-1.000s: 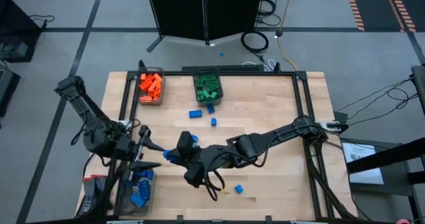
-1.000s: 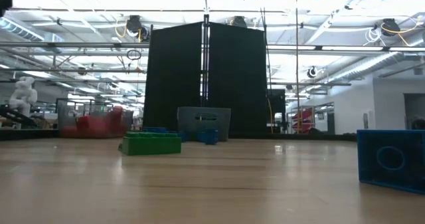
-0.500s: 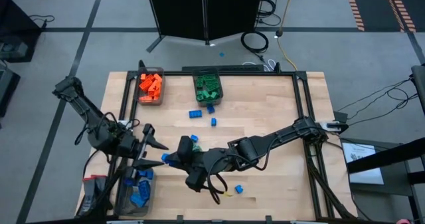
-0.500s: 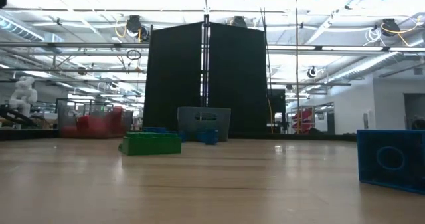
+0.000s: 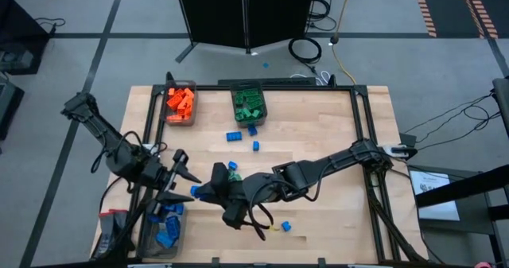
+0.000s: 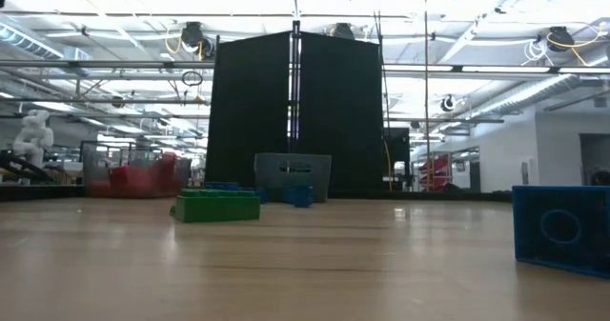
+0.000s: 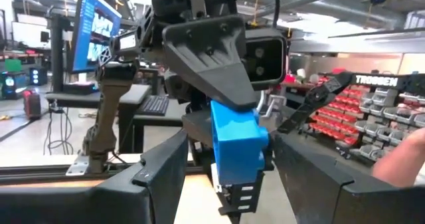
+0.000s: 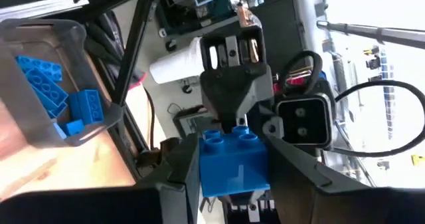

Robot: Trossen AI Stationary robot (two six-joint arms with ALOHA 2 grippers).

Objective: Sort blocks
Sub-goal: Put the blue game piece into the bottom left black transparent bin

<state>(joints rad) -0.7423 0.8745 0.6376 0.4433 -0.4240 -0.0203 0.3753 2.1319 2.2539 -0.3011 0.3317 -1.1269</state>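
1. Right claw [image 5: 199,191] pinches a blue block [image 8: 232,159] just beside the blue-block bin [image 5: 161,234].
2. Left claw [image 5: 184,180], spread, faces that block without touching it.

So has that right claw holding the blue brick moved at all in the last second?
Yes. In the high view the right gripper, shut on the blue brick, has crept toward the near edge of the table, closer to the bin of blue bricks.
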